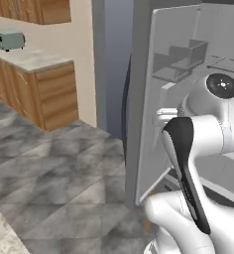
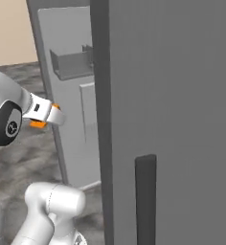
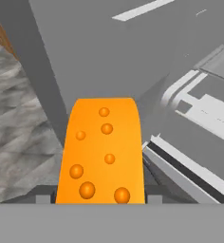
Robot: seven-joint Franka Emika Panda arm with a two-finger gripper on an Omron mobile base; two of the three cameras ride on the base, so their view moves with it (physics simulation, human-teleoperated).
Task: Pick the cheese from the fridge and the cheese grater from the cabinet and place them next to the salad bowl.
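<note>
While seemingly clamped between the gripper [image 3: 100, 199] fingers, cheese [image 3: 102, 152] jutting forward, beside fridge [image 2: 172, 95].

the cheese [image 3: 100, 152] covers the gripper's finger tips in the hand view. the fridge [image 2: 172, 95] interior is blocked by its own open door in the right base view.

The white Franka arm with dark joints [image 1: 188, 149] rose from its base and bent at the elbow, and its forearm reached forward. In the right base view the two-finger gripper [image 2: 51, 114] pointed to the right. Its jaws were closed on the small orange wedge-shaped cheese [image 3: 102, 152], which stood between the fingertips.
</note>
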